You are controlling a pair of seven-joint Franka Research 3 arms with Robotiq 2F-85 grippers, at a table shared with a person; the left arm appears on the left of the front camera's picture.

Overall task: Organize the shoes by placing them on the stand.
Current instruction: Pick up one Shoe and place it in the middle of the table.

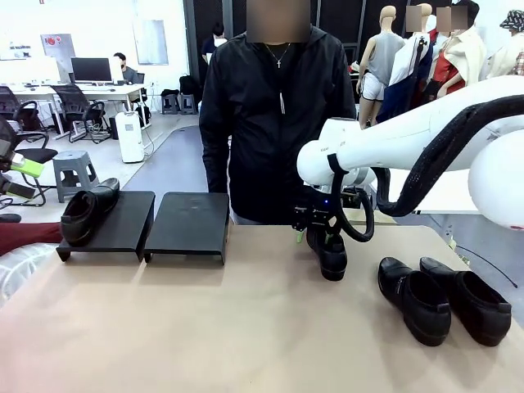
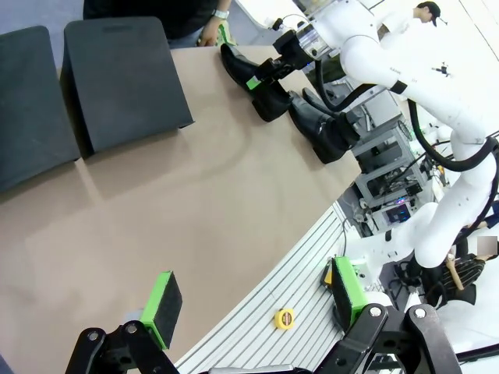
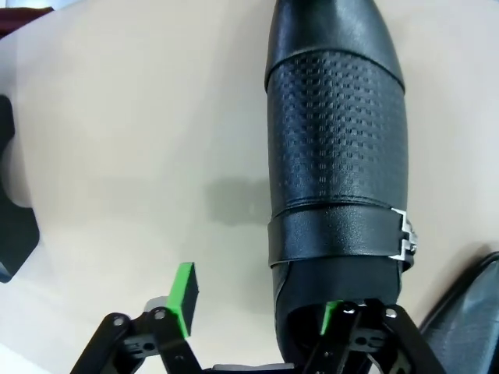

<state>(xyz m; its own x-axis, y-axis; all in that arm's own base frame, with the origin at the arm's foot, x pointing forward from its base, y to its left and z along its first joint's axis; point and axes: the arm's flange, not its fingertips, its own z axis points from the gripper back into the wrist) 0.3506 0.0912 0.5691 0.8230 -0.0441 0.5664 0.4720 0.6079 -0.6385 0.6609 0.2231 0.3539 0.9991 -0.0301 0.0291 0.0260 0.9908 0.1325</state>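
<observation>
**A:** Status, left to right?

**B:** Left gripper point(image 2: 256, 300) hangs over the near edge of the table point(image 2: 195, 202). Its jaws are wide apart with nothing between them.

**A:** Stand?

**B:** It's two black platforms side by side at the table's far left. The left platform point(image 1: 123, 221) carries the first shoe point(image 1: 86, 211) on its left half. The right platform point(image 1: 192, 223) sits just beside it. Can't tell whether the two touch.

**A:** Right arm?

**B:** Right gripper point(image 1: 325, 233) is down at the second shoe point(image 1: 333, 260). That shoe stands on the tabletop just right of centre, in front of the person point(image 1: 274, 106) in the black jacket. In the wrist view one finger point(image 3: 331, 315) is inside the shoe's opening at the heel end. The other green pad point(image 3: 185, 287) is outside the shoe, clear of the leather. So the jaws are apart, straddling the side wall, not clamped on it.

**A:** The other pair?

**B:** The third shoe point(image 1: 413, 301) and fourth shoe point(image 1: 468, 296) are on the table at far right. They sit side by side, touching, with toes away from the robot's side. Both are well apart from the platforms.
</observation>
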